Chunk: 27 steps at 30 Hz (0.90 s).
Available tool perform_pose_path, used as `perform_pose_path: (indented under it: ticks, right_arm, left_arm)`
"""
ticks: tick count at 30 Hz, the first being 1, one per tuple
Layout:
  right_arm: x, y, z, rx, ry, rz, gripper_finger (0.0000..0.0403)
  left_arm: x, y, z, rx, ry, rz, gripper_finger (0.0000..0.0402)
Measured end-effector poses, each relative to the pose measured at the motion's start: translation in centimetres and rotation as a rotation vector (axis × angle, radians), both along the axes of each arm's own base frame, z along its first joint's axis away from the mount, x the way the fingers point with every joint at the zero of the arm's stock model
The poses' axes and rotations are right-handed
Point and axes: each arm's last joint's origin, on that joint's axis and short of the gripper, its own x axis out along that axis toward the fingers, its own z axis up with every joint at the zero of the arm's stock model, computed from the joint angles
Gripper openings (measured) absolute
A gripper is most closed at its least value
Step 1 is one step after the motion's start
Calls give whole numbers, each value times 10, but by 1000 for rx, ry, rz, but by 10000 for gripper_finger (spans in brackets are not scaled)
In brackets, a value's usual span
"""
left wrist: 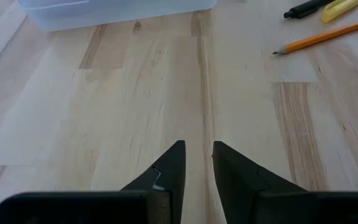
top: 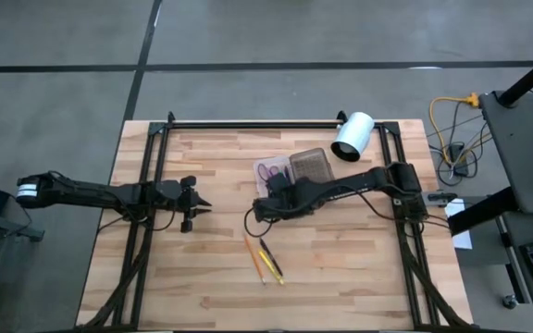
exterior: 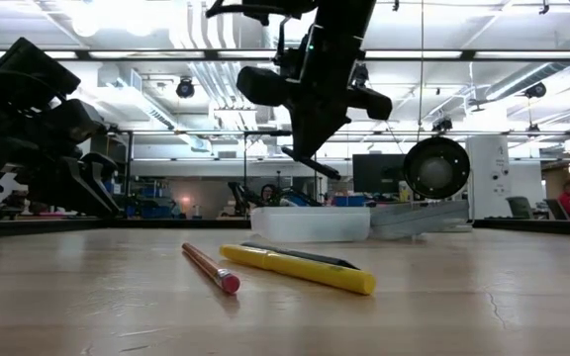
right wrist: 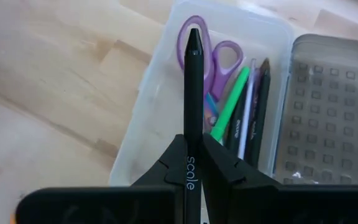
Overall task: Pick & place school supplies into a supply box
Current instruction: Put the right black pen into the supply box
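The supply box's whitish tray [right wrist: 148,134] holds purple-handled scissors [right wrist: 219,53], a green pen [right wrist: 232,99] and dark pencils [right wrist: 258,106]. Its grey ribbed lid [right wrist: 328,106] lies open beside it. My right gripper [right wrist: 191,146] hangs above the tray's near side [top: 268,176], shut on a black pen [right wrist: 192,81]. An orange pencil [top: 253,259], a yellow pen [top: 272,263] and a dark pen [exterior: 300,255] lie flat on the table nearer the front. My left gripper [left wrist: 197,152] waits low at the left [top: 197,202], open, nothing between its fingers. My right gripper pinches the black pen's barrel [right wrist: 190,163] between its two fingers. The pen runs along the fingers, and its tip [right wrist: 193,36] sticks out well past them. The fingers slant down toward the table's far edge. The pen is lifted clear, above the tray.
A white cylinder [top: 353,136] lies at the back right, beyond the lid. A black frame rail [top: 248,123] runs along the far edge, and struts run down both sides. Bare wood lies between my left gripper and the loose pencils.
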Motion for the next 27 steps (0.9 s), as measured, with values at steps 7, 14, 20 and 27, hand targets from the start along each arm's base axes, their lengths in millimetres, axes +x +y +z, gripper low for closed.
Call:
perform_pose_path:
  ticks: [7,14,20,27]
  right_arm:
    - [-2,-22,-7,-19,38,-33,13]
    - [-11,-45,-21,4,99,-82,13]
    - [-10,-54,-22,19,99,-71,13]
    - [-8,-60,-23,73,80,-71,13]
  left_arm:
    - [0,0,0,0,0,0,66]
    - [0,0,0,0,0,0,66]
    - [0,0,0,0,0,0,66]
    - [0,0,0,0,0,0,66]
